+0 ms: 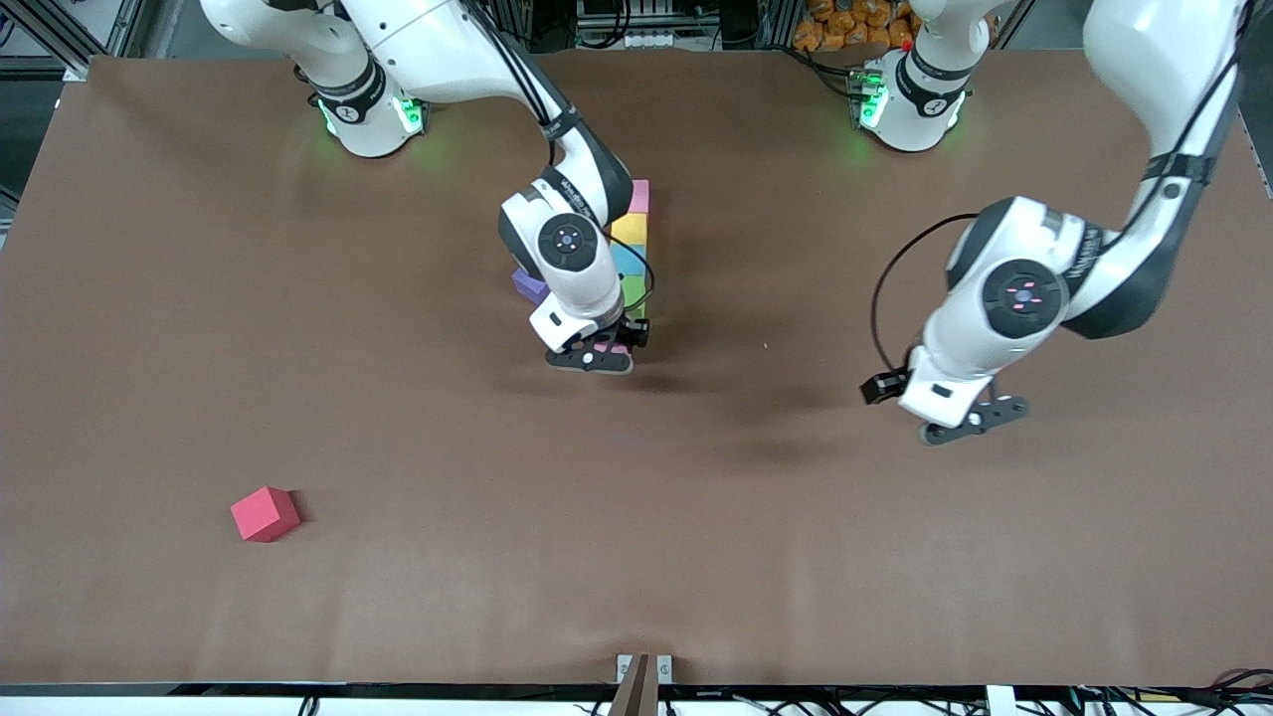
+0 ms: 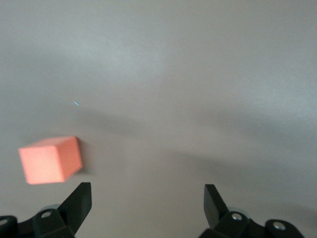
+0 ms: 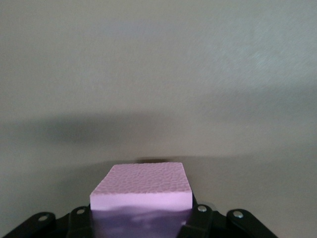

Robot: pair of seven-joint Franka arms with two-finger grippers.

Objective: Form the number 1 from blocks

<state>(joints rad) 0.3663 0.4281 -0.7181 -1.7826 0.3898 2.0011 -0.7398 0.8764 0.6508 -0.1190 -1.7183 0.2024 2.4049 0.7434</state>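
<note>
The right gripper (image 1: pixel 594 355) is closed on a light pink block (image 3: pixel 143 186), which sits squarely between its jaws with its flat top face showing in the right wrist view. The gripper is down at the near end of a column of blocks at the middle of the table (image 1: pixel 398 447). That column's long axis runs from the robots' bases toward the front camera: another pink block (image 1: pixel 638 196) is farthest from the camera, then a yellow block (image 1: pixel 631 231), a blue block (image 1: pixel 627 261) and a green block (image 1: pixel 634 293), each touching the next. A purple cube (image 1: pixel 528 285) peeks out beside the column on the right arm's side, mostly hidden by the arm.

The left gripper (image 1: pixel 973 418) is moving over bare table on the left arm's side, its jaws wide apart with nothing between them. In its wrist view an orange cube (image 2: pixel 50 159) lies ahead of one fingertip, apart from it.
</note>
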